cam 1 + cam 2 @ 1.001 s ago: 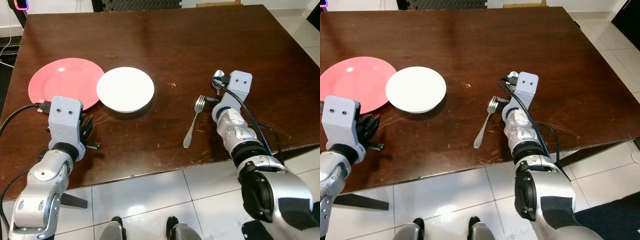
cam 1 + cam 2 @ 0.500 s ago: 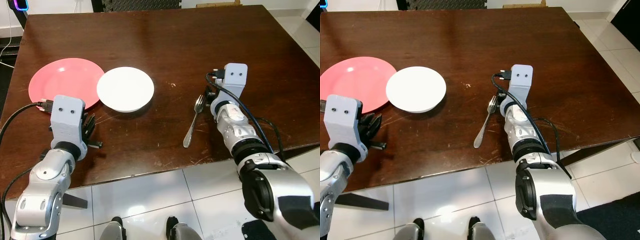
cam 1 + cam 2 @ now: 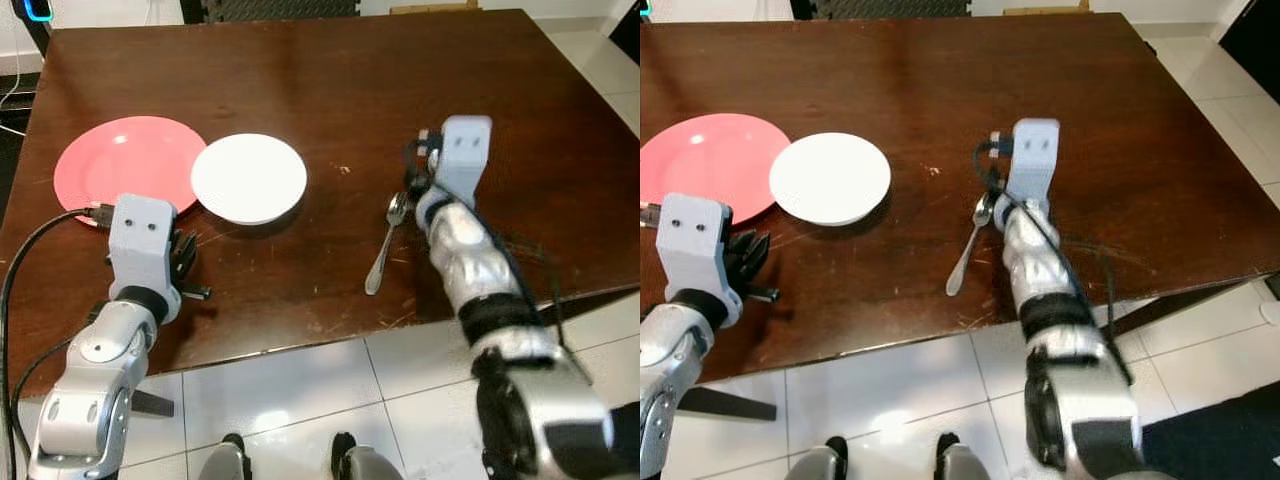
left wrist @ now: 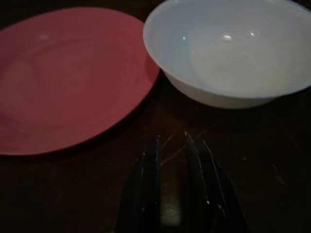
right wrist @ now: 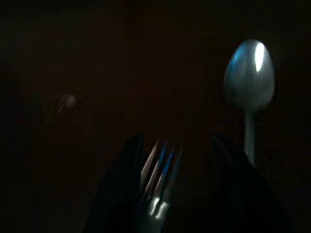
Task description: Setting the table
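Two thin steel pieces, a silver metal fork (image 5: 158, 160) and a silver metal spoon (image 5: 249, 82), are lying side by side on the dark brown wooden surface (image 3: 330, 70). I am straddling the fork's tines with my right gripper (image 5: 170, 160) open. It looks light, stiff and slippery, lying flat; I judge the neck grips best.

My left gripper (image 4: 171, 160), nearly closed and empty, is hovering near the round pink plate (image 3: 125, 165) and the white bowl (image 3: 248, 178).

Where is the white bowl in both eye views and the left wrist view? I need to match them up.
Left eye view: white bowl left of centre on the table.
Right eye view: bowl further toward the left edge.
Left wrist view: bowl close and large, beyond the fingertips.
Shared landmark: the pink plate, whose rim meets the bowl on the robot's left.
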Controlling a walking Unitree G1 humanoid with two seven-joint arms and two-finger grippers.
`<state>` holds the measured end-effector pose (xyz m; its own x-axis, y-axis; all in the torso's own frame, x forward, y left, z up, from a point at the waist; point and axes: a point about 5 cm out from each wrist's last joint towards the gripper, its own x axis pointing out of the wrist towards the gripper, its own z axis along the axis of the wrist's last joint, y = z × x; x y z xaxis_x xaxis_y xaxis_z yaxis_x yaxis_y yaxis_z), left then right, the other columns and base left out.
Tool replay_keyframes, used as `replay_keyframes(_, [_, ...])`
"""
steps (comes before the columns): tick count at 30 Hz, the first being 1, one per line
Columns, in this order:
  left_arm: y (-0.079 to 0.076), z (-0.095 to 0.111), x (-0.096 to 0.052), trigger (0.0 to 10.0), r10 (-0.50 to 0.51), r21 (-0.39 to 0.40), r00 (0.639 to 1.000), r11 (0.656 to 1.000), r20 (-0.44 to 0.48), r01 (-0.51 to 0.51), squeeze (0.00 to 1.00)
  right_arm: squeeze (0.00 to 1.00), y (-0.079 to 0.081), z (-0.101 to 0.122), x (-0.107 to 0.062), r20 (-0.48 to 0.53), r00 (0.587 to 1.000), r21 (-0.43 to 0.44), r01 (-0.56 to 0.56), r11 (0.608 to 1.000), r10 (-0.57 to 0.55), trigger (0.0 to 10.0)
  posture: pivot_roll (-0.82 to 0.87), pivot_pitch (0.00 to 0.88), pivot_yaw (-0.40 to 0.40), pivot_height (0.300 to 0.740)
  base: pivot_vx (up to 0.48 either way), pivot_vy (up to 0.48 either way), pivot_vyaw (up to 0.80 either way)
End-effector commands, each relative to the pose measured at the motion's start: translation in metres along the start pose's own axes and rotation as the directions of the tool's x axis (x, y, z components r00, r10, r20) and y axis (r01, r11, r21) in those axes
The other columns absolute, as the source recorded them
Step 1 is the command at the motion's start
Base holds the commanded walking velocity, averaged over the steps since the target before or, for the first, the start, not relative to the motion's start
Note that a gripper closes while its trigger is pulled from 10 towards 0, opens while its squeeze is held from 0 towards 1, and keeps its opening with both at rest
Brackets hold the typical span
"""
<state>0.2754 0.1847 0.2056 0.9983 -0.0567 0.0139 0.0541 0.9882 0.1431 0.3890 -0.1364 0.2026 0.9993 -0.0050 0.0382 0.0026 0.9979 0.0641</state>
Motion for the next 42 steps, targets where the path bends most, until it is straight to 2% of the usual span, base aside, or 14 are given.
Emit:
replay_keyframes(1, [-0.002,-0.006,-0.002,10.0,-0.006,-0.003,1.000,1.000,-0.023,0.006,0.00,0.00,0.002,0.004,-0.004,-0.004,1.000,0.011,-0.002,1.000,0.002,10.0,0.11,0.257,-0.018,0.740,0.000,0.000,0.00])
replay_keyframes(3, [-0.003,-0.007,-0.001,10.0,-0.013,-0.005,1.000,1.000,-0.026,0.013,0.00,0.00,0.005,-0.007,-0.018,-0.044,0.998,0.017,0.045,0.999,-0.044,10.0,0.10,0.257,-0.014,0.740,0.000,0.000,0.00])
replay_keyframes(8, [-0.005,-0.007,0.001,10.0,-0.019,-0.006,0.999,1.000,-0.026,0.019,0.00,0.00,0.003,-0.008,-0.021,-0.041,0.996,0.012,0.079,0.997,-0.078,10.0,0.09,0.253,-0.006,0.740,0.000,0.000,0.00])
replay_keyframes(13, [-0.005,-0.006,0.001,10.0,-0.024,-0.006,0.999,1.000,-0.021,0.024,0.00,0.00,0.004,-0.012,-0.028,-0.081,0.992,0.006,0.092,0.996,-0.091,10.0,0.10,0.253,-0.012,0.740,0.000,0.000,0.00])
replay_keyframes(18, [-0.004,-0.006,0.000,10.0,-0.017,-0.006,1.000,1.000,-0.023,0.017,0.00,0.00,0.016,-0.013,-0.048,-0.128,0.991,0.031,0.050,0.998,-0.046,10.0,0.10,0.256,-0.018,0.740,0.000,0.000,0.00])
replay_keyframes(23, [-0.005,-0.007,0.000,10.0,-0.015,-0.008,1.000,1.000,-0.025,0.015,0.00,0.00,0.026,-0.021,-0.056,-0.168,0.986,0.053,0.010,0.999,-0.001,10.0,0.09,0.256,-0.019,0.740,0.000,0.000,0.00])
replay_keyframes(30, [-0.005,-0.007,0.001,10.0,-0.016,-0.009,1.000,1.000,-0.022,0.015,0.00,0.00,0.033,-0.036,-0.056,-0.218,0.976,0.062,-0.003,0.998,0.017,10.0,0.10,0.255,-0.016,0.740,0.000,0.000,0.00])
replay_keyframes(34, [-0.004,-0.006,0.001,10.0,-0.012,-0.008,1.000,1.000,-0.021,0.012,0.00,0.00,0.035,-0.050,-0.055,-0.273,0.962,0.034,0.010,0.999,0.000,10.0,0.11,0.255,-0.014,0.740,0.000,0.000,0.00])
replay_keyframes(38, [-0.004,-0.006,0.001,10.0,-0.010,-0.008,1.000,1.000,-0.020,0.010,0.00,0.00,0.036,-0.055,-0.053,-0.284,0.959,0.015,0.013,1.000,-0.008,10.0,0.11,0.255,-0.014,0.740,0.000,0.000,0.00])
replay_keyframes(39, [-0.004,-0.006,0.001,10.0,-0.009,-0.007,1.000,1.000,-0.020,0.009,0.00,0.00,0.037,-0.059,-0.051,-0.295,0.955,0.011,0.009,1.000,-0.005,8.9,0.11,0.255,-0.014,0.740,0.000,0.000,0.00])
replay_keyframes(40, [-0.004,-0.006,0.001,10.0,-0.008,-0.007,1.000,1.000,-0.020,0.007,0.00,0.00,0.039,-0.063,-0.049,-0.309,0.951,-0.010,-0.004,1.000,0.001,4.1,0.11,0.255,-0.014,0.740,0.000,0.000,0.00])
replay_keyframes(41, [-0.004,-0.006,0.001,10.0,-0.008,-0.007,1.000,1.000,-0.020,0.007,0.00,0.00,0.039,-0.063,-0.049,-0.309,0.951,-0.010,-0.004,1.000,0.001,4.1,0.11,0.255,-0.014,0.740,0.000,0.000,0.00])
replay_keyframes(42, [-0.003,-0.005,0.001,10.0,-0.005,-0.007,1.000,1.000,-0.020,0.005,0.00,0.00,0.040,-0.068,-0.048,-0.325,0.946,-0.025,-0.015,1.000,0.007,0.0,0.12,0.255,-0.016,0.740,0.000,0.000,0.00])
